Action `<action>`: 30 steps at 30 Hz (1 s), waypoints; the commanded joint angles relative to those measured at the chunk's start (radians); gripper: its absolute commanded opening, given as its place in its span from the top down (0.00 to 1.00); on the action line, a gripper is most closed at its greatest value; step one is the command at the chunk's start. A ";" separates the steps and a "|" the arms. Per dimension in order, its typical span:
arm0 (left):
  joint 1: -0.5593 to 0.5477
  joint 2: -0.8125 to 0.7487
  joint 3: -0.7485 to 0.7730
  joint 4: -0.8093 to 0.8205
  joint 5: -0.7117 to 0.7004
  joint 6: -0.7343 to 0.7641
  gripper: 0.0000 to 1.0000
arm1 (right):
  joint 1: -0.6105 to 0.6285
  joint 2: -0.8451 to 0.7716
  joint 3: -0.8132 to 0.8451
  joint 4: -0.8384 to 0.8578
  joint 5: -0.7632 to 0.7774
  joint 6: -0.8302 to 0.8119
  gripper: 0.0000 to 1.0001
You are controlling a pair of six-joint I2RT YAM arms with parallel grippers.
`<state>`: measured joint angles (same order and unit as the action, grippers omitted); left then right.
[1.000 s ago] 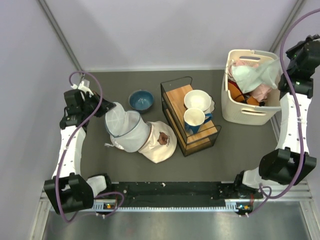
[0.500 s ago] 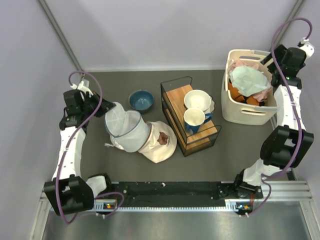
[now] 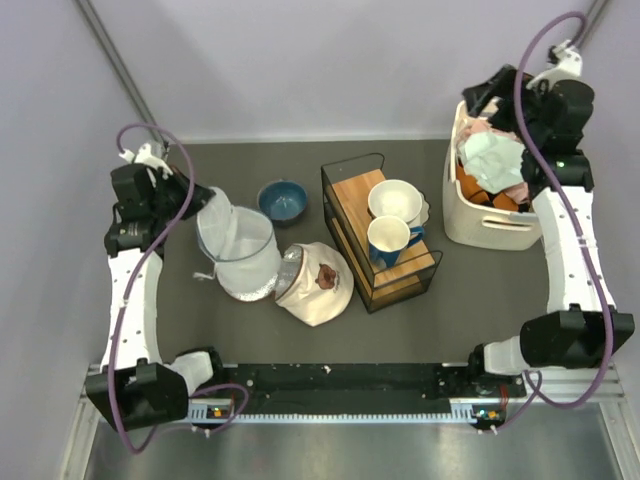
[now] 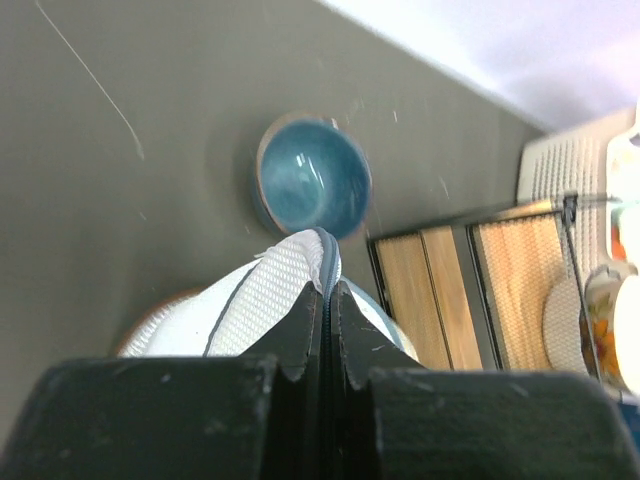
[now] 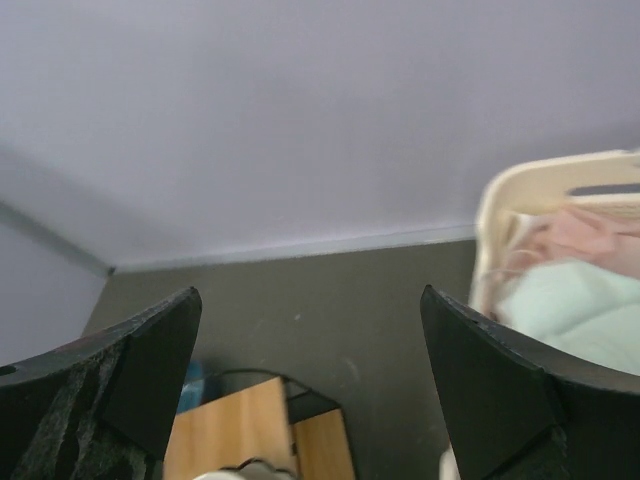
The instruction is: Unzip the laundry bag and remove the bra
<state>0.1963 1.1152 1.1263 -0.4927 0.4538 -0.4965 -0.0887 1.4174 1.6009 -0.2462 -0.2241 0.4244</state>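
Note:
The laundry bag [image 3: 245, 255], a white mesh drum, stands left of centre on the dark table. My left gripper [image 3: 193, 198] is shut on its zipper edge at the upper left. In the left wrist view the jaws [image 4: 327, 285] pinch the grey zipper seam of the bag [image 4: 255, 300]. Peach-pink fabric lies in the beige basket [image 3: 495, 228], partly under the pale mint-white bra [image 3: 495, 158]; it also shows as the pink fabric [image 5: 585, 232] in the right wrist view. My right gripper [image 3: 492, 95] hangs open and empty above the basket's back left corner [image 5: 310, 305].
A blue bowl [image 3: 282, 200] sits behind the bag. A cream cloth with a brown mark [image 3: 322, 285] lies against the bag's right side. A wire rack [image 3: 380, 235] with wooden shelves holds a white bowl [image 3: 395, 198] and a blue mug [image 3: 387, 240].
My right gripper has opened, let its garment drop into the basket, and swung up and left over the basket's back. My left gripper has pulled the bag's edge leftward, standing the bag more upright.

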 commanded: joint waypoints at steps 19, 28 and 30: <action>0.123 0.316 0.196 0.290 -0.339 -0.017 0.88 | 0.346 0.026 -0.085 -0.065 -0.029 -0.076 0.06; 0.120 0.229 0.222 0.137 -0.282 0.047 0.01 | 0.369 0.083 0.004 -0.168 0.041 -0.114 0.01; 0.115 0.163 0.199 0.103 -0.232 0.065 0.01 | 0.374 0.092 0.027 -0.189 0.069 -0.118 0.01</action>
<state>0.3153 1.4200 1.3071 -0.3496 0.1551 -0.4835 0.2703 1.4906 1.5490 -0.4072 -0.2131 0.3325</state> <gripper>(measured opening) 0.987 0.987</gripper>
